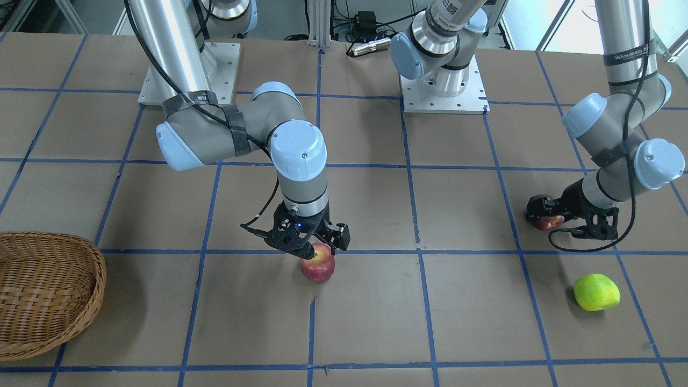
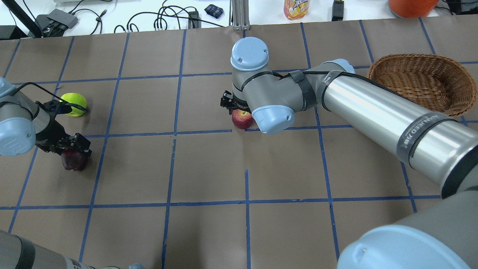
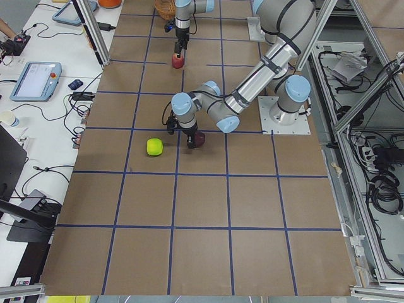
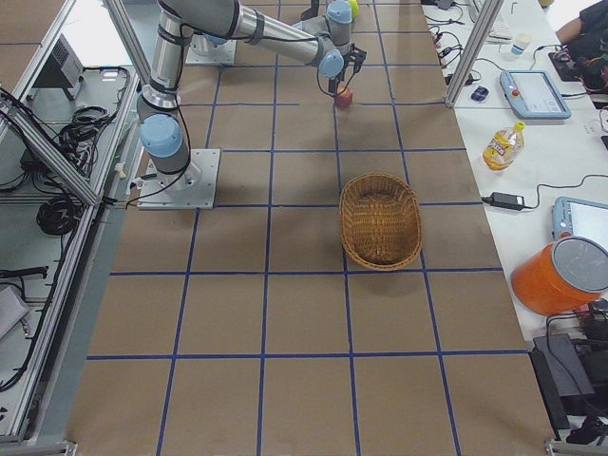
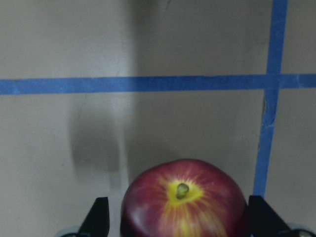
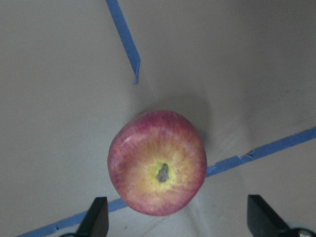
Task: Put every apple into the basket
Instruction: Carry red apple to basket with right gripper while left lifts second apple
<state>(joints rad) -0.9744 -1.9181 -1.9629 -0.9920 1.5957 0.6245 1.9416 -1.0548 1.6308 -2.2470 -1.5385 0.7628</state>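
The maroon apple (image 2: 74, 160) lies at the table's left side and fills the bottom of the left wrist view (image 5: 182, 202). My left gripper (image 2: 74, 147) is open, with a finger on each side of it. The red, yellow-flecked apple (image 1: 317, 263) lies mid-table and shows in the right wrist view (image 6: 158, 163). My right gripper (image 1: 316, 248) is open just above it, not closed on it. The yellow-green apple (image 1: 596, 292) lies alone beyond the left gripper. The wicker basket (image 2: 410, 58) stands empty at the far right.
The arm base plates (image 1: 443, 99) are bolted at the robot's edge of the table. A juice bottle (image 2: 296, 8), cables and an orange container (image 2: 410, 5) sit on the bench past the far edge. The right arm's long link (image 2: 373, 112) spans the space near the basket.
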